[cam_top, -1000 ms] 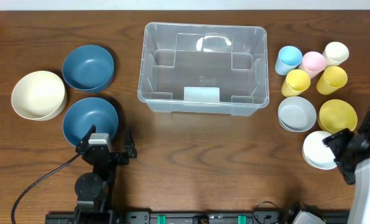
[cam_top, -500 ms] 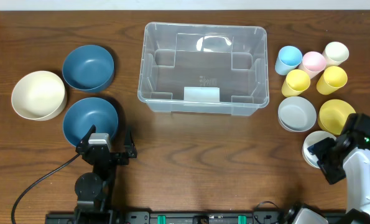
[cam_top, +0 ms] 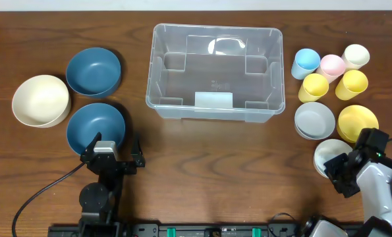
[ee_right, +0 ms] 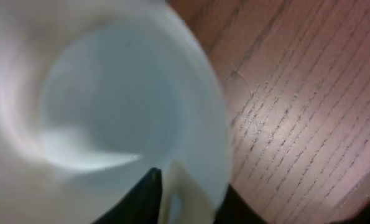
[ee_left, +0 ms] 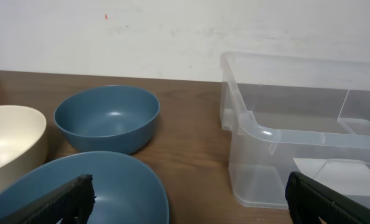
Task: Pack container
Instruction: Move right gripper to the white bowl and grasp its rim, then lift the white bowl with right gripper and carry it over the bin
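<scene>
The clear container (cam_top: 215, 79) stands empty at the middle back of the table; its near corner shows in the left wrist view (ee_left: 296, 137). At the front right, my right gripper (cam_top: 340, 168) is closing on the rim of a white bowl (cam_top: 327, 155). In the right wrist view one finger is inside the white bowl (ee_right: 110, 99) and the other outside, with the wall between them at the right gripper (ee_right: 191, 186). My left gripper (cam_top: 115, 150) stands wide open at the front left, just in front of a blue bowl (cam_top: 95, 125). Nothing lies between the left gripper's (ee_left: 188, 199) fingers.
A second blue bowl (cam_top: 93, 70) and a cream bowl (cam_top: 41, 100) sit at the left. Right of the container are a grey bowl (cam_top: 314, 120), a yellow bowl (cam_top: 356, 120) and several cups: blue (cam_top: 306, 62), pink (cam_top: 331, 66), cream (cam_top: 356, 56), yellow (cam_top: 313, 87).
My right gripper has moved left onto the white bowl and is closing on its rim; the bowl has shifted slightly left. The left arm has not moved.
</scene>
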`<state>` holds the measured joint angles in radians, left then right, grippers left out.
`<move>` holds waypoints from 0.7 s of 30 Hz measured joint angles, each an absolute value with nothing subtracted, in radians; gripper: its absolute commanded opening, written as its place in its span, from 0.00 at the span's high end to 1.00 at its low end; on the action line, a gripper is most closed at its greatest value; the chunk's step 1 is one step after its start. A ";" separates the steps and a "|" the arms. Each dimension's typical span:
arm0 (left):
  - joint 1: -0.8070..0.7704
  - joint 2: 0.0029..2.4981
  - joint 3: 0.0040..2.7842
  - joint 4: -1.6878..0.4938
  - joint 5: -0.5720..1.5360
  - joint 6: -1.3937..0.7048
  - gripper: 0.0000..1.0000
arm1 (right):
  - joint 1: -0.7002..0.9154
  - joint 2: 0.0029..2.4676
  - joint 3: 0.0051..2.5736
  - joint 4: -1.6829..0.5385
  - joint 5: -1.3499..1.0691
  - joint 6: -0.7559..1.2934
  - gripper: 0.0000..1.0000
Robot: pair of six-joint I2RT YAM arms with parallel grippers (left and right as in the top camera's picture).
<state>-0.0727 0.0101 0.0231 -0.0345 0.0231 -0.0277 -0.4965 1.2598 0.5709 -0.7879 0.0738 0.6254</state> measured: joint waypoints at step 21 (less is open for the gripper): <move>-0.073 0.010 0.023 -0.035 0.023 -0.028 0.02 | -0.364 1.256 0.572 -0.791 -0.190 0.337 0.99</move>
